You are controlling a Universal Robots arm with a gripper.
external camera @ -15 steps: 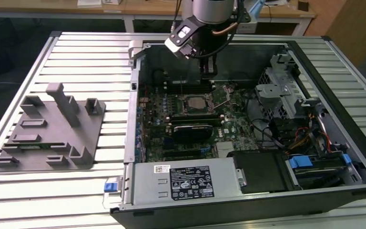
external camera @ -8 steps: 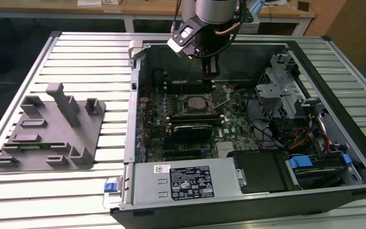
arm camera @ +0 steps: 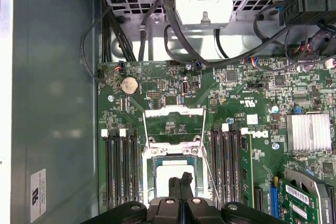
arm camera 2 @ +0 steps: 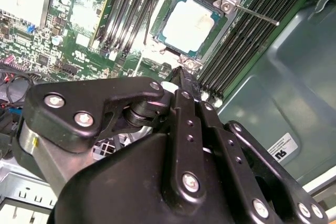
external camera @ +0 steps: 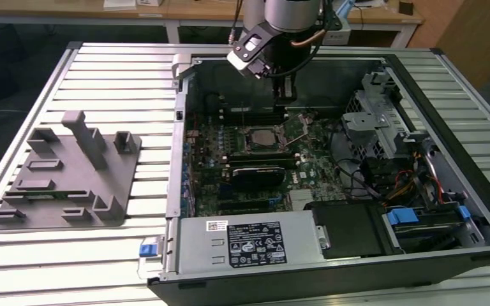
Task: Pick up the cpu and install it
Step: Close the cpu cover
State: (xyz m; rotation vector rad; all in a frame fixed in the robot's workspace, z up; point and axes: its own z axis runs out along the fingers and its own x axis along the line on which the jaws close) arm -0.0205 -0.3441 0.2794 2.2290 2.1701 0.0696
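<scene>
The pincer (external camera: 287, 97) hung inside the open computer case (external camera: 415, 83), above the motherboard and near its socket. In both wrist views its black fingers (arm camera: 176, 186) lay closed against each other, tip to tip, with nothing between them (arm camera 2: 178, 73). The cpu (external camera: 260, 136) lay flat in the black-framed socket (arm camera 2: 159, 22), its pale silver top facing up and bare in the second wrist view (arm camera 2: 190, 23). In the first wrist view the closed fingertips covered part of it (arm camera: 164, 169). The metal load plate (arm camera: 173, 113) stood swung open beside the socket, and a thin lever (arm camera 2: 257, 14) stuck out past the socket's corner. Rows of memory slots (arm camera: 119, 166) ran along both sides of the socket. A finned silver heatsink (arm camera: 308, 131) sat farther off on the board. In the exterior view the case lay on its side on a slatted metal table (external camera: 100, 89). A grey plastic tray (external camera: 66, 191) with upright posts stood on the table at the exterior view's left, well apart from the case.
</scene>
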